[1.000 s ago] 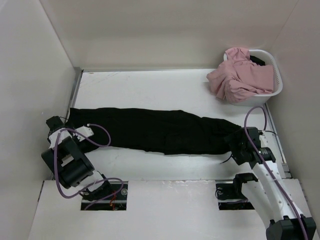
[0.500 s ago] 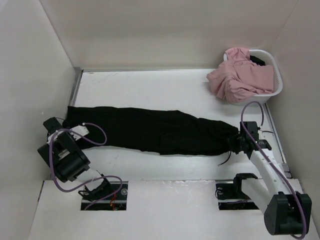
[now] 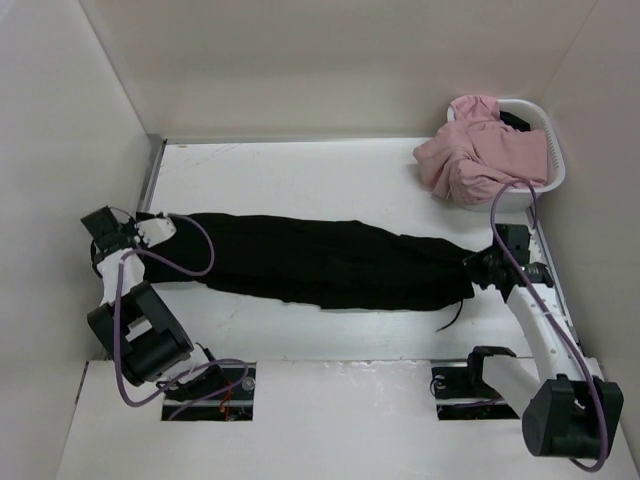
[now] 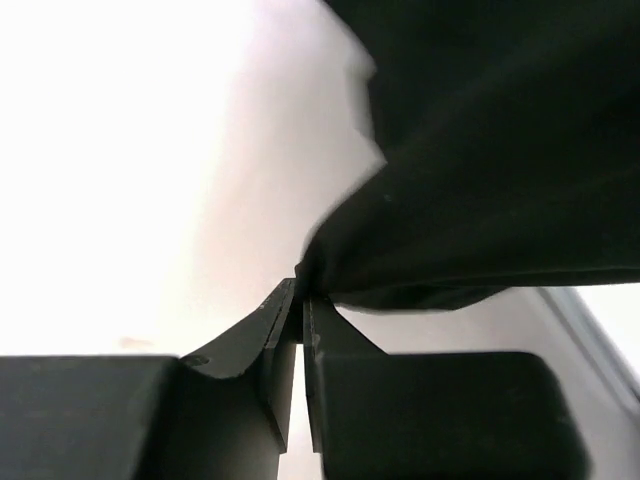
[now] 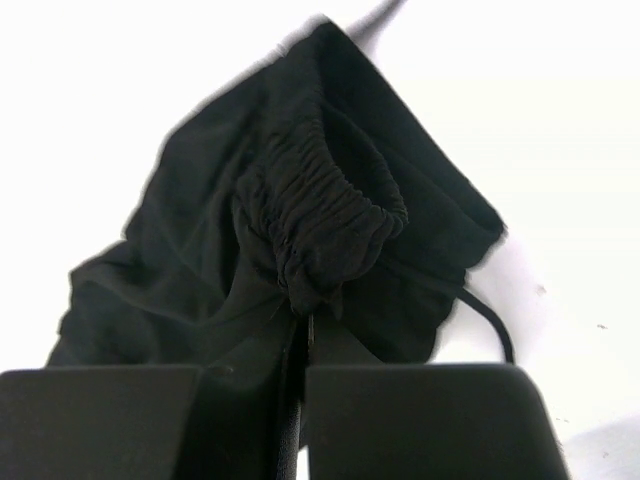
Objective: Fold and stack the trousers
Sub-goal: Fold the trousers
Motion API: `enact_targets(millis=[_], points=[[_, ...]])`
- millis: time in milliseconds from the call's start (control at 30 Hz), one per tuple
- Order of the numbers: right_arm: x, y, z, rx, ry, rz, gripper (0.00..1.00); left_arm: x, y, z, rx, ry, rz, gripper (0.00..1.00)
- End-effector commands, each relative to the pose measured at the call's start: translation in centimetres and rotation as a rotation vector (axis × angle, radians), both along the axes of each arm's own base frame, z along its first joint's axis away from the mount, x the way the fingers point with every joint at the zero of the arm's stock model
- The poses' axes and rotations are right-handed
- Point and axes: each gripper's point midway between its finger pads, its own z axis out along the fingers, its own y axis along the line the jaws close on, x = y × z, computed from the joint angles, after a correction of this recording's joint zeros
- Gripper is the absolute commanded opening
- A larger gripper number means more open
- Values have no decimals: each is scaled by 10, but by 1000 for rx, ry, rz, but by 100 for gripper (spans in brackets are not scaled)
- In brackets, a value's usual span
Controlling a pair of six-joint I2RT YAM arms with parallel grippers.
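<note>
Both pairs of jaws had just closed from spread to pinching the trousers (image 3: 320, 262), which lay stretched along the surface (image 3: 300, 175) in front of the basket (image 3: 553, 172), with the left gripper (image 4: 300, 290) on the leg end (image 4: 400, 265) far from it and the right gripper (image 5: 305, 325) on the waistband (image 5: 330, 225) nearest it, so folding could likely begin.

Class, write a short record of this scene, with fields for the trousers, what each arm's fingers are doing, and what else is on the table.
trousers: black, stretched lengthwise across the table, not yet folded
left fingers: shut on the cloth edge at the leg end
right fingers: shut on the gathered waistband
drawstring: loose, trailing near the waist
other: pink garment heaped in a white basket, far right corner
</note>
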Motion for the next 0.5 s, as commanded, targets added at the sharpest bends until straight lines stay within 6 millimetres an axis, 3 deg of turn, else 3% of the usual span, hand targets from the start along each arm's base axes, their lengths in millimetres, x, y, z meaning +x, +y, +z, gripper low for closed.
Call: enact_targets(millis=[0, 133, 167, 233, 300, 467], points=[[32, -25, 38, -91, -88, -17, 0, 64, 6, 85, 69, -260, -14, 5], [52, -34, 60, -131, -114, -10, 0, 121, 0, 177, 89, -558, 17, 5], [53, -36, 62, -141, -117, -10, 0, 127, -1, 199, 92, -632, 24, 5], [49, -37, 64, -149, -126, -14, 0, 126, -6, 220, 90, -704, 14, 5], [39, -35, 55, -139, -122, -23, 0, 118, -12, 201, 75, -650, -20, 6], [10, -27, 22, -94, -83, -39, 0, 70, 3, 95, 86, -373, -16, 6]])
